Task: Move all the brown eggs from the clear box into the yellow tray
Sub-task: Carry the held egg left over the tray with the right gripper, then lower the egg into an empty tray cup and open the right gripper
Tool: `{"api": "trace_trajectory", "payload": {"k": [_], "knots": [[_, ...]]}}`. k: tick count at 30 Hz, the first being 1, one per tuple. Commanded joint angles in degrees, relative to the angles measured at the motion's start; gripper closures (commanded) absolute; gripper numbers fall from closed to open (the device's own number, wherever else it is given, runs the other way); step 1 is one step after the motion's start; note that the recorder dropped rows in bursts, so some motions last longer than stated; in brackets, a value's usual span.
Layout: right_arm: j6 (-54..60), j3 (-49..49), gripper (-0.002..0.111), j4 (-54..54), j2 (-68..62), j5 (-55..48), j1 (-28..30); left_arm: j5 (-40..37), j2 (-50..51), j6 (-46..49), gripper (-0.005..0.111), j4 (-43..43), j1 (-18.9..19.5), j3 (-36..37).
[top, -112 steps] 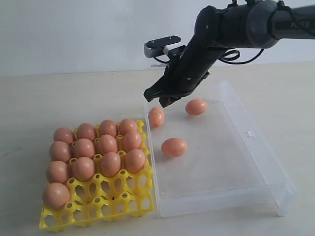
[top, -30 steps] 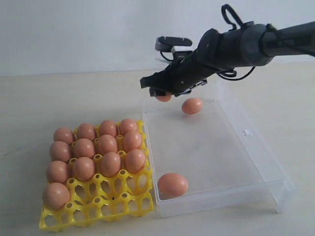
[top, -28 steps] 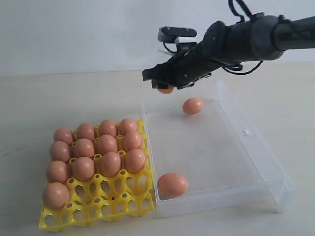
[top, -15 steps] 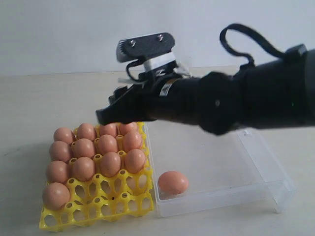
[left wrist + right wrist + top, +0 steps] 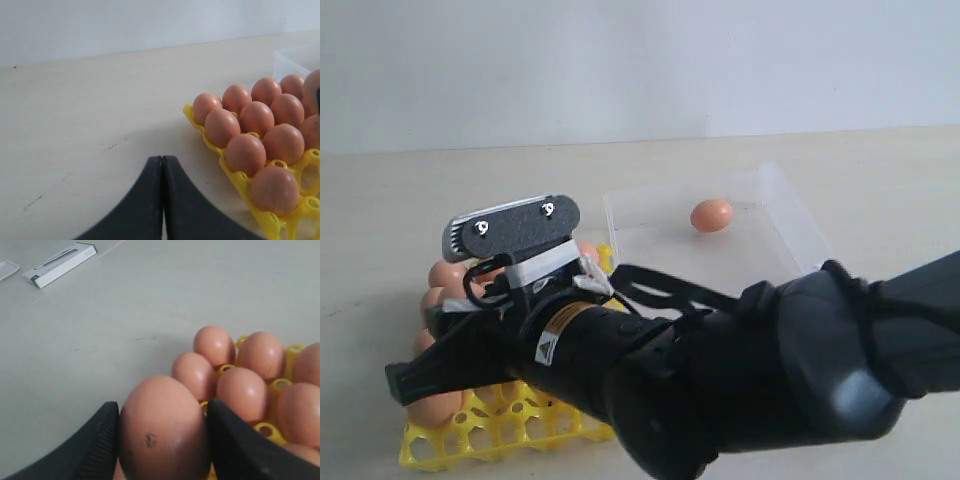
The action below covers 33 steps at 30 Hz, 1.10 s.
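My right gripper point(image 5: 163, 412) is shut on one brown egg point(image 5: 162, 440), held between both fingers just above the yellow tray point(image 5: 272, 429). In the exterior view the right arm fills the foreground, and its gripper point(image 5: 412, 380) hangs over the front left part of the yellow tray point(image 5: 470, 440). Most of the tray's eggs point(image 5: 445, 272) are hidden behind it. One brown egg point(image 5: 711, 214) lies at the far end of the clear box point(image 5: 782, 205). My left gripper point(image 5: 161, 160) is shut on nothing, low over bare table beside the tray point(image 5: 196, 120) with its rows of eggs point(image 5: 222, 127).
A white oblong box point(image 5: 60, 264) and a small clear item point(image 5: 7, 267) lie far off on the beige table point(image 5: 75, 115). The near half of the clear box is hidden behind the right arm point(image 5: 740, 390). A pale wall runs along the back.
The right arm lifted an egg out of the clear box and swung it left and forward over the tray. Another egg rolled to the box's near left corner.
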<state>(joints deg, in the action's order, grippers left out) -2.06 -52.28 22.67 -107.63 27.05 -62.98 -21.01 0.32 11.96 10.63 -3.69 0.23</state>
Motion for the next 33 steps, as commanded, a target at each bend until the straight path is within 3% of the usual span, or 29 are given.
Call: {"api": "trace_trajectory", "payload": {"k": [1, 33], "knots": [[-2.5, 0.3, 0.108, -0.6, -1.9, 2.4, -2.3, 0.6, -0.3, -0.2, 0.107, 0.1, -0.2, -0.2], [-4.5, 0.3, 0.105, 2.7, -3.6, -1.8, -1.3, 0.6, -0.3, -0.2, 0.107, 0.1, -0.2, -0.2]]}}
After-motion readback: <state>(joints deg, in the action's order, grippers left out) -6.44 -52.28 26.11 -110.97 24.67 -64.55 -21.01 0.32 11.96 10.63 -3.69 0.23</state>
